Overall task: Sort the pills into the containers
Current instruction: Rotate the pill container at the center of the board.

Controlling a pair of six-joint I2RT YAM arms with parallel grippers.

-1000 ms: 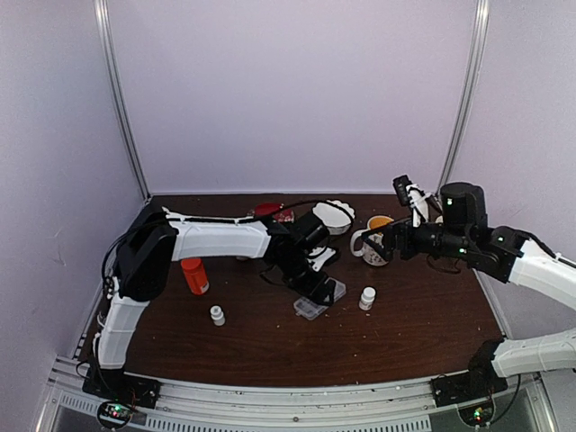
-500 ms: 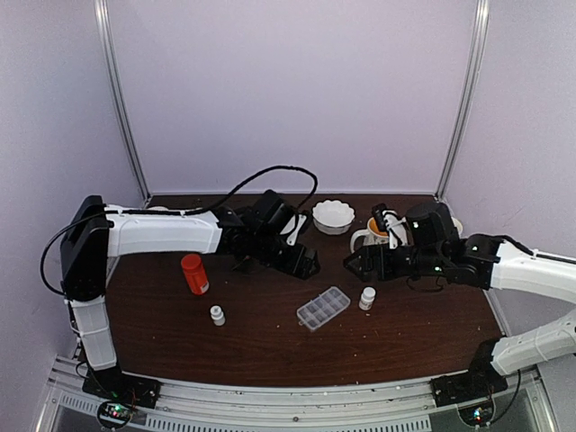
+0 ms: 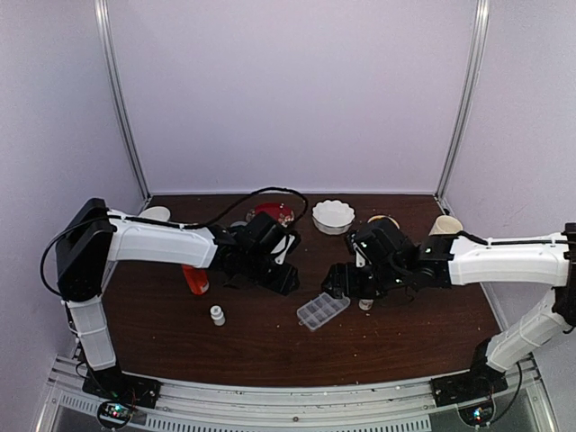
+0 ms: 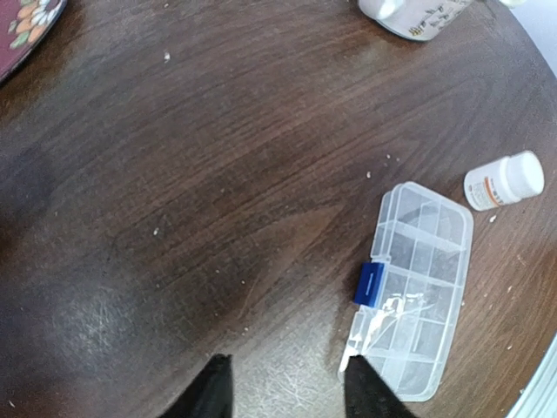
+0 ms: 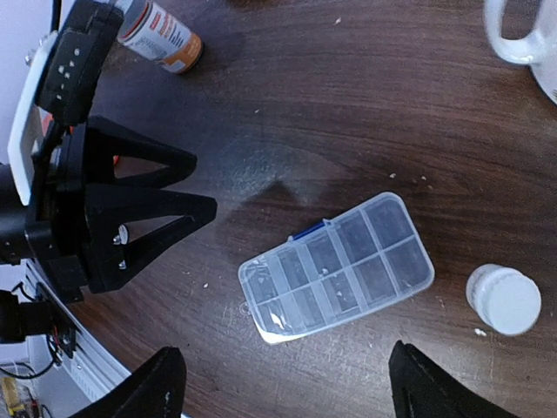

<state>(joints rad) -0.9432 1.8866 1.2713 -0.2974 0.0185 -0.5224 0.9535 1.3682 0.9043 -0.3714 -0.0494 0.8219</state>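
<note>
The clear pill box (image 3: 322, 310) with a blue latch (image 4: 369, 284) lies flat on the dark table, lid down. Its containers (image 5: 338, 268) show as two rows of small cells. Tiny pale specks, possibly pills (image 5: 325, 271), sit inside some cells, and more specks (image 5: 480, 332) lie loose on the wood. My left gripper (image 3: 279, 274) hovers just left of the box, open, with bare table between its fingers (image 4: 213, 390). My right gripper (image 5: 287, 387) hangs over the box from the right (image 3: 337, 281), open wide and holding nothing.
A small white bottle (image 5: 503, 300) stands right beside the box, and another one (image 3: 217, 315) at front left. An orange-red bottle (image 3: 193, 279) stands under the left arm. A red plate (image 3: 273, 211), white bowl (image 3: 333, 216) and cups (image 3: 445, 225) line the back. A grey-capped orange-label bottle (image 5: 161, 37) stands nearby.
The left gripper lifted off the box, drew back to its left and narrowed its jaws. The right arm swung down from the back right to hover over the box.
</note>
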